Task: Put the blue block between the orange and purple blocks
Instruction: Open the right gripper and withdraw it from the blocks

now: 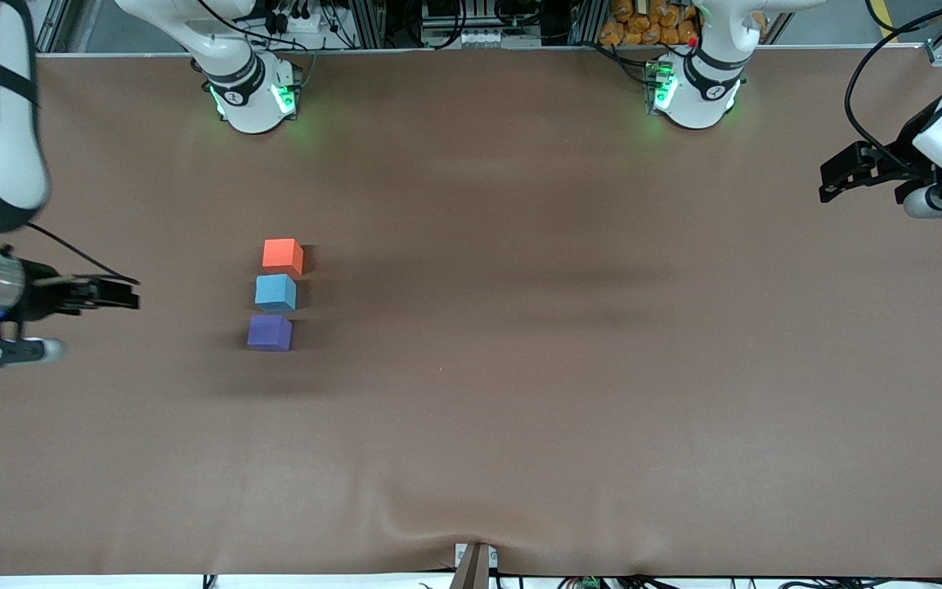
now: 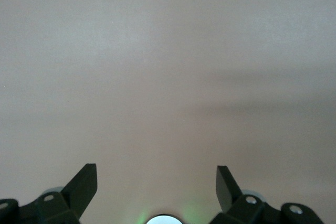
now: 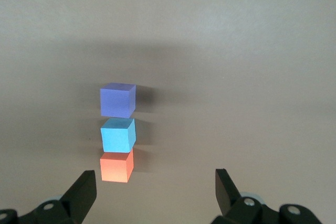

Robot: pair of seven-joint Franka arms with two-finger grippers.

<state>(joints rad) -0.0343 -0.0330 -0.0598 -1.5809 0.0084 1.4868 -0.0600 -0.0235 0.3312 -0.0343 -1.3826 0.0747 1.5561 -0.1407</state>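
Blue block (image 1: 275, 292) on table (image 1: 520, 368), toward right arm's end, in line w/ orange block (image 1: 283, 255) and purple block (image 1: 269, 333). Orange farthest from front camera, purple nearest, blue between the two. Small gaps either side in front view; in right wrist view blue looks to touch or nearly touch orange, cannot tell which. All three upright, flat on cloth, roughly squared to each other.

Right gripper (image 1: 123, 294) off to right arm's end of table, beside the row, well apart from it. Fingers wide apart per right wrist view, nothing held. Left gripper (image 1: 839, 176) at left arm's end, well apart from blocks, waiting. Fingers spread wide per left wrist view, empty; bare cloth only below.

Judgement: placement appears done; blue sits where task asks.

Handling, judged: blue block prob. light, matte, non-slip, likely foam or similar, slight give poss. Not fragile. If re-grip needed, take by the two free side faces, i.e. those not facing orange or purple. Risk: neighbours close, finger could nudge either.
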